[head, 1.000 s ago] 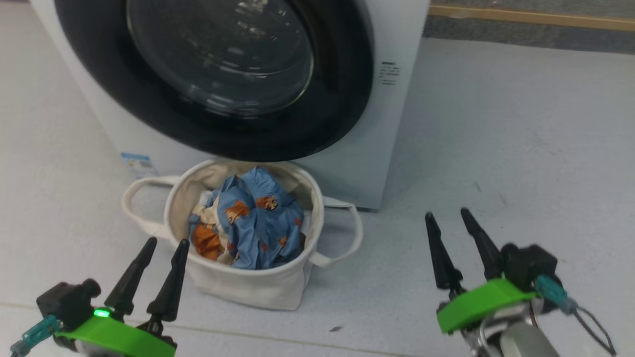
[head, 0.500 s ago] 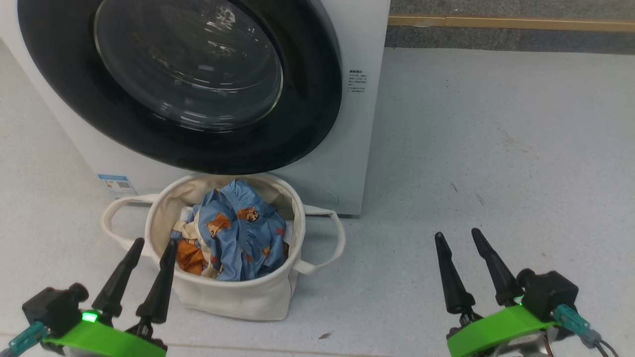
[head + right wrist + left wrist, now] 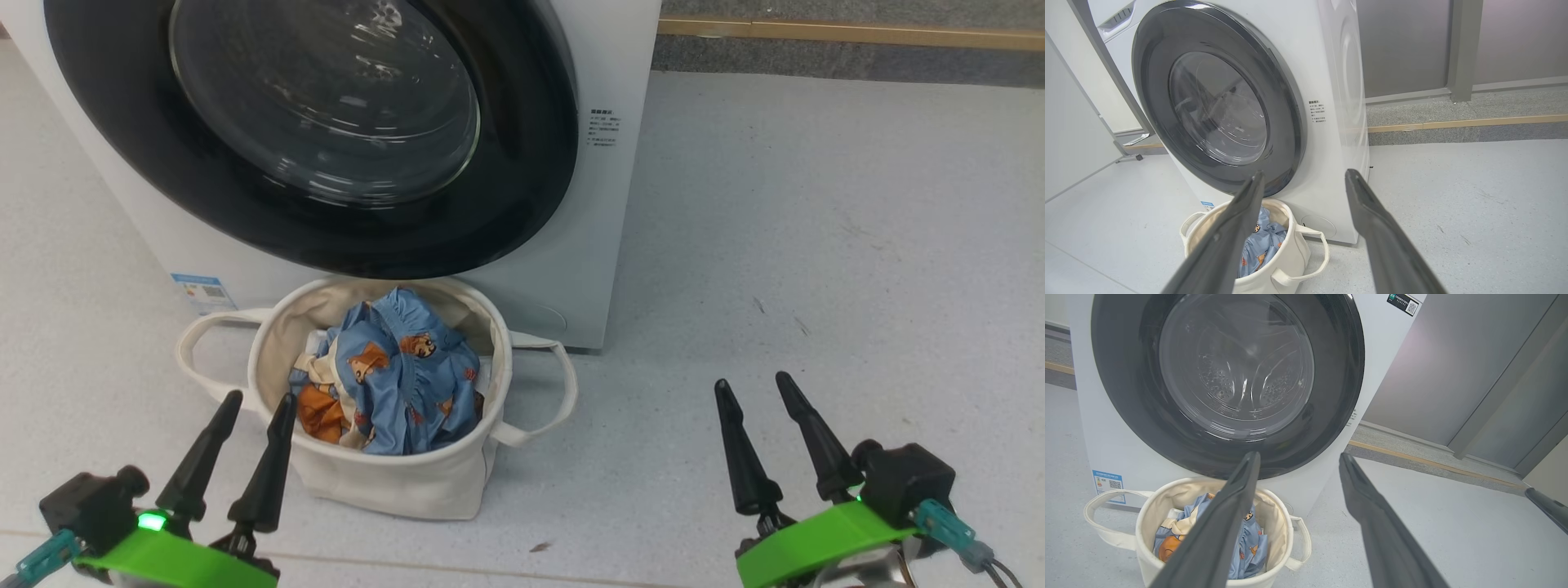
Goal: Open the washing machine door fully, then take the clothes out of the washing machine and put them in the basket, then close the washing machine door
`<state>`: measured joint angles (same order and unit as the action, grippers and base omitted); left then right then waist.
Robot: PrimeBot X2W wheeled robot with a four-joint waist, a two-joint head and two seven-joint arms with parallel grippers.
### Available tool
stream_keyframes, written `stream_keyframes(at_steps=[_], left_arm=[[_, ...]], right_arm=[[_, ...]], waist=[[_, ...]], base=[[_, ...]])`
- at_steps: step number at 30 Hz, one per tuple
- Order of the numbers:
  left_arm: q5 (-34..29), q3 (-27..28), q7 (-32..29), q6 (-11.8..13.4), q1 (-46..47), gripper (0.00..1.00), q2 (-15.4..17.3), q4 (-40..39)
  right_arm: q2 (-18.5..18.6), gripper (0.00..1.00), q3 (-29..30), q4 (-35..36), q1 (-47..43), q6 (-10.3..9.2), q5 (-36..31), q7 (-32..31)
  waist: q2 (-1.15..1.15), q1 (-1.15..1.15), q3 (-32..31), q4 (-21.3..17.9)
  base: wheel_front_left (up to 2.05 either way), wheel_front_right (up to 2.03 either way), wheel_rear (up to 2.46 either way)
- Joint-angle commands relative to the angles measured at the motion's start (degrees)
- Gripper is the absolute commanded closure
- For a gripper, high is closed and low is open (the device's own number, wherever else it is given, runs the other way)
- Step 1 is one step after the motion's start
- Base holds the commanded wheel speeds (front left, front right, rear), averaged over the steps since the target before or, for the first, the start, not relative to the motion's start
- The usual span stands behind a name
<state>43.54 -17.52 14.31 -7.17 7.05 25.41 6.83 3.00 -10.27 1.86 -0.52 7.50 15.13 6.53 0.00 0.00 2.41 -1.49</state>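
The glossy black washing machine door (image 3: pixel 522 163) lies flat against the white washing machine (image 3: pixel 629 204), its glass window (image 3: pixel 326 98) at the centre; the same door (image 3: pixel 1339 396) (image 3: pixel 1286 110) looks shut from both wrists. In front of it stands the cream basket (image 3: pixel 392 482) with the blue bear-print clothes (image 3: pixel 400 384) bunched inside. My left gripper (image 3: pixel 260 398) hovers open at the basket's near left rim, holding nothing. To the right of the basket, my right gripper (image 3: pixel 753 380) is open over bare floor.
Grey speckled floor (image 3: pixel 816 245) spreads to the right of the machine. A wooden strip (image 3: pixel 849 33) and dark band run along the back. Grey wall panels (image 3: pixel 1453 367) stand behind the machine, and a white panel on a wheeled foot (image 3: pixel 1073 134) to its left.
The head camera has shifted, so the whole scene sits slightly differently. Both grippers stay open. The basket and door have not moved.
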Motion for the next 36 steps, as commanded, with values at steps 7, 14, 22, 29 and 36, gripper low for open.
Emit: stream_keyframes(at_steps=[7, 14, 22, 29, 36], left_arm=[[2.0, -0.7, -0.1, 0.1, 0.0, 1.00, -0.1, 0.2], [3.8, -0.9, -0.7, 0.1, -0.8, 1.00, -2.0, 2.1], [6.7, 0.3, -1.7, 0.1, -0.8, 1.00, -3.0, 2.5], [9.4, 1.5, -2.7, 0.0, -0.8, 1.00, -4.0, 2.9], [12.2, 2.8, -3.7, 0.0, -0.8, 1.00, -5.1, 3.2]], right_arm=[[0.0, 1.00, 0.0, 0.0, 0.0, 0.00, 0.0, -0.5], [0.2, 1.00, 0.1, -2.6, -0.4, 0.00, 3.1, -0.6], [0.6, 1.00, 0.6, -3.6, 0.1, 0.00, 7.9, -1.0], [0.8, 1.00, 1.2, -4.4, 0.6, 0.00, 12.5, -1.4], [1.1, 1.00, 1.8, -5.1, 1.0, 0.00, 17.1, -1.8]], waist=[[0.00, 0.00, 0.1, 0.1], [0.00, 0.07, 0.0, 0.2], [0.00, 0.01, -0.1, 0.2], [0.00, 0.00, -0.2, 0.3], [0.00, 0.00, -0.4, 0.4]], base=[[0.00, 0.00, 0.00], [0.00, 0.00, 0.00], [0.00, 0.00, 0.00], [0.00, 0.00, 0.00], [0.00, 0.00, 0.00]])
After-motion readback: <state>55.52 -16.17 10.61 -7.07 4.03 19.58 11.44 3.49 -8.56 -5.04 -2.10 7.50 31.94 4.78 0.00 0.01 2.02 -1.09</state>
